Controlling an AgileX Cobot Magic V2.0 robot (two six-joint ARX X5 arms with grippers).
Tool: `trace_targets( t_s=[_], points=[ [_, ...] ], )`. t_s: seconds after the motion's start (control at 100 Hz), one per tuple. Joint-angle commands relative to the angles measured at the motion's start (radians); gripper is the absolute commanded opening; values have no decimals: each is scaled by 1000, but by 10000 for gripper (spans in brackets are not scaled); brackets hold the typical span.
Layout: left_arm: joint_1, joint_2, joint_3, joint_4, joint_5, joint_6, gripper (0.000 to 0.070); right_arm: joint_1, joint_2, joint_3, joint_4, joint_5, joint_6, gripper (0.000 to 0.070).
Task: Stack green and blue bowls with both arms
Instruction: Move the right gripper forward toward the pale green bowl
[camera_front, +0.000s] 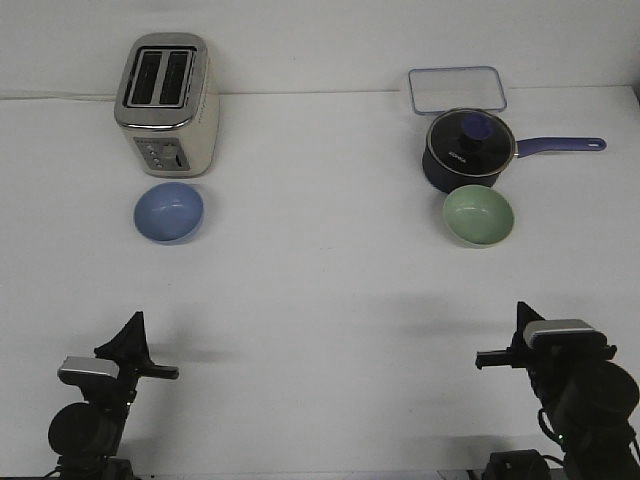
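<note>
The periwinkle blue bowl (169, 212) sits upright on the white table at the left, just in front of a toaster. The pale green bowl (478, 215) sits upright at the right, just in front of a dark saucepan. My left gripper (132, 328) is low at the near left, well short of the blue bowl. My right gripper (522, 318) is low at the near right, well short of the green bowl. Both hold nothing. From this angle I cannot tell whether their fingers are open or shut.
A cream and silver toaster (168, 105) stands behind the blue bowl. A dark navy saucepan (468, 150) with a glass lid and purple handle stands behind the green bowl. A clear rectangular container lid (456, 89) lies beyond it. The table's far edge (320, 93) meets the wall.
</note>
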Motion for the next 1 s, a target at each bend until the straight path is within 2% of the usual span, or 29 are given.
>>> trace_targets(
  t_s=[0.0,0.14,0.59,0.65,0.76,0.8,0.99],
  points=[
    [0,-2,-20,14,1,9,12,0,71,66,-55,0,8,3],
    [0,-2,-20,14,1,9,12,0,183,137,-107,-2,10,3],
    [0,-2,-20,14,1,9,12,1,285,143,-95,0,11,14],
    [0,-2,-20,14,1,9,12,1,283,143,-99,0,11,88],
    [0,-2,-20,14,1,9,12,0,283,143,-107,2,15,399],
    [0,-2,-20,14,1,9,12,0,283,143,-109,1,17,470],
    [0,-2,-20,14,1,9,12,0,284,144,-100,1,28,482]
  ],
)
